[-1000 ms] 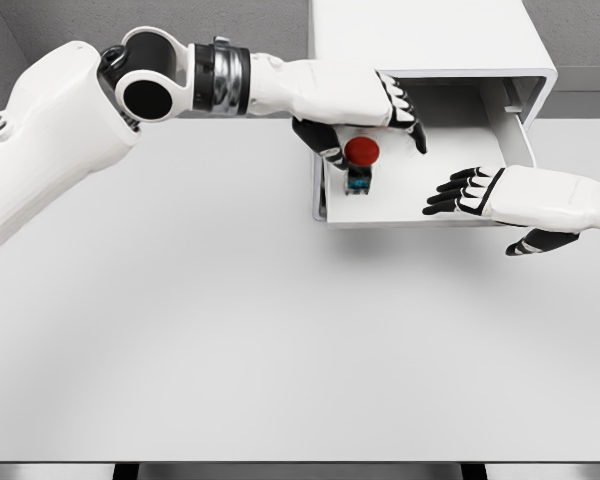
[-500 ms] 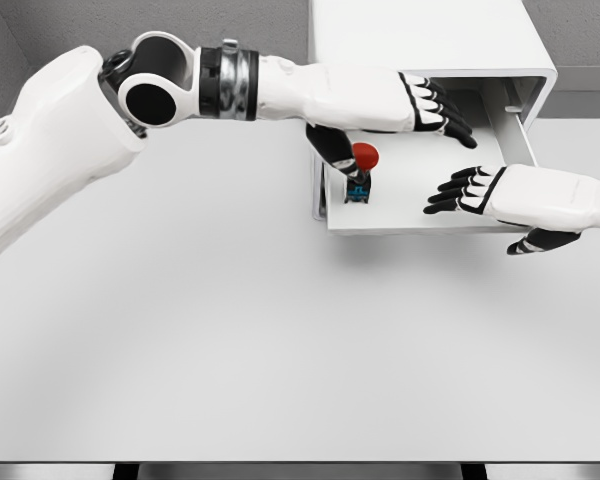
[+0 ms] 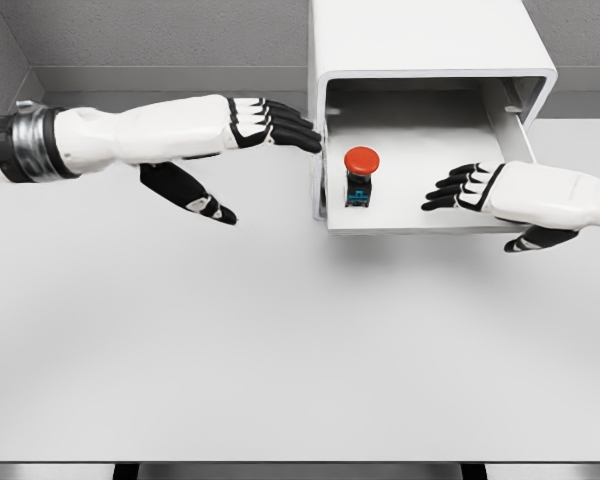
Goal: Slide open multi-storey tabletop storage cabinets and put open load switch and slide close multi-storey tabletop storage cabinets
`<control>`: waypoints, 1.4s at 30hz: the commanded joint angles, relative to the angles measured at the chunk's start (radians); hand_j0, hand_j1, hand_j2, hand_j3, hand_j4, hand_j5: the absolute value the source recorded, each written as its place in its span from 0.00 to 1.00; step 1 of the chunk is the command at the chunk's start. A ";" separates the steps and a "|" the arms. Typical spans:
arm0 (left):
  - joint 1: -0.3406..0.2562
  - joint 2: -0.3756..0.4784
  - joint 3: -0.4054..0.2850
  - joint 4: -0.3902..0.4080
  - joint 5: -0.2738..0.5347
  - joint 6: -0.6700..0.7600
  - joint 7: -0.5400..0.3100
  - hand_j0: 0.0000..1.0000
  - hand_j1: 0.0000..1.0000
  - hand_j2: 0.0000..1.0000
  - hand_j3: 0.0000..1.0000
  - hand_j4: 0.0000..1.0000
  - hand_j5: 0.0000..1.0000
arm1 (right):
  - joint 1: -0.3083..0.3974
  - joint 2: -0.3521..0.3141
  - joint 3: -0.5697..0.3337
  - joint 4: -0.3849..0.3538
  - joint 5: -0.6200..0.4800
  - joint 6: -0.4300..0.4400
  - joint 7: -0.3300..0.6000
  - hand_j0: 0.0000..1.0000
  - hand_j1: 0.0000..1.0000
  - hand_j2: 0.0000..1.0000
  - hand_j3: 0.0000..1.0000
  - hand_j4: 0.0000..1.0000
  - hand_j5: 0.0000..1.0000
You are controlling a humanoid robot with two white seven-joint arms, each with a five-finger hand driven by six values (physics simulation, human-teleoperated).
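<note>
A white cabinet (image 3: 420, 45) is seen at the back of a white table (image 3: 230, 340), and its drawer (image 3: 420, 218) is pulled out. A load switch (image 3: 360, 175) with a red cap is placed upright inside the drawer, near its left wall. The left hand (image 3: 230, 135) is held left of the cabinet with fingers extended, empty. The right hand (image 3: 500, 195) is spread at the drawer's right front edge.

A plain white table (image 3: 230, 340) carried a white storage cabinet (image 3: 420, 40) at its far edge, its drawer (image 3: 420, 215) pulled open.
</note>
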 commanded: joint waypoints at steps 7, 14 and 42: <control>0.207 0.066 0.133 0.047 0.047 0.003 -0.008 1.00 1.00 1.00 1.00 1.00 1.00 | 0.000 0.011 -0.002 0.003 -0.009 0.002 -0.009 0.85 0.85 0.85 0.85 0.85 0.85; 0.313 0.055 0.133 0.165 0.040 0.003 -0.011 1.00 1.00 1.00 1.00 1.00 1.00 | -0.002 0.030 -0.010 0.014 -0.009 0.002 -0.008 0.86 0.86 0.86 0.86 0.86 0.86; 0.365 0.038 0.148 0.214 0.030 0.003 -0.012 1.00 1.00 1.00 1.00 1.00 1.00 | -0.018 0.145 -0.021 0.138 -0.009 0.002 0.006 0.86 0.86 0.86 0.86 0.86 0.86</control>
